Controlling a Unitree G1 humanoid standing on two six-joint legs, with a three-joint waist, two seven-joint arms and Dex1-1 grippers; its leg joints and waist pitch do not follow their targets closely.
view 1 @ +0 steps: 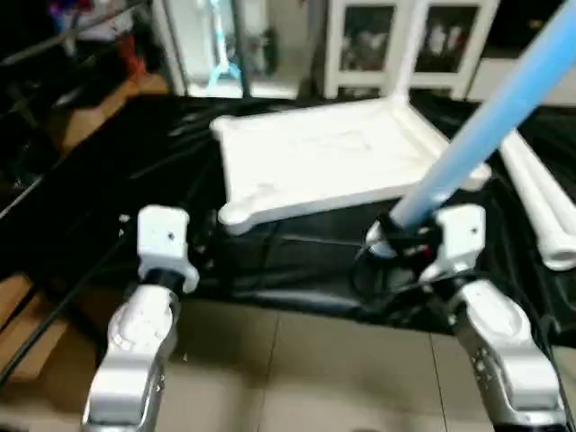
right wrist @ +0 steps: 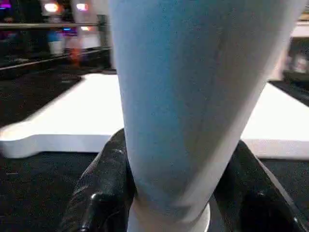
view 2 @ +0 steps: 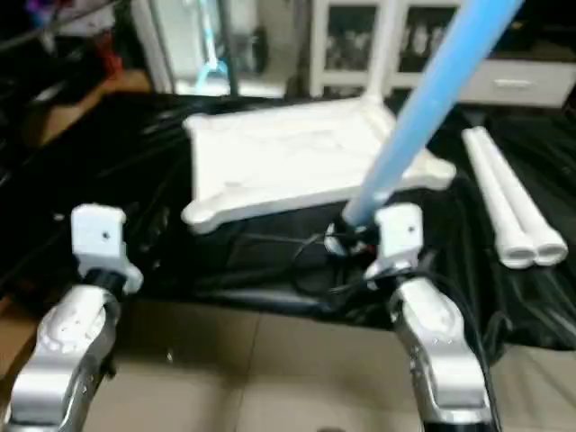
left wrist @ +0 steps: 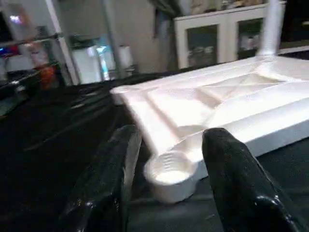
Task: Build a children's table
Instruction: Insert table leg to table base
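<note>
The right gripper [right wrist: 166, 193] is clamped on one leg [view 1: 504, 112] near its thick end — a black finger [right wrist: 104, 188] presses each side of the tube, which slants from the lower middle of the head view up to the upper right corner. The left gripper [left wrist: 166, 193] holds nothing; its two fingers [left wrist: 108, 183] stand spread apart, and through the gap between them shows a round corner socket [left wrist: 169, 171] of the tabletop [view 1: 315, 157].

The tabletop lies underside up on the black cloth [view 1: 108, 180] at the centre of the head view, its raised ribs facing up. A third leg [left wrist: 271, 24] stands upright in its far corner socket, at the upper right of the left wrist view. Two more legs [view 2: 508, 202] lie side by side on the cloth at the right edge, apart from the tabletop. Black cables [view 1: 297, 243] trail over the cloth between the grippers and the tabletop's near edge. White cabinets [view 1: 405, 40] stand at the top, behind.
</note>
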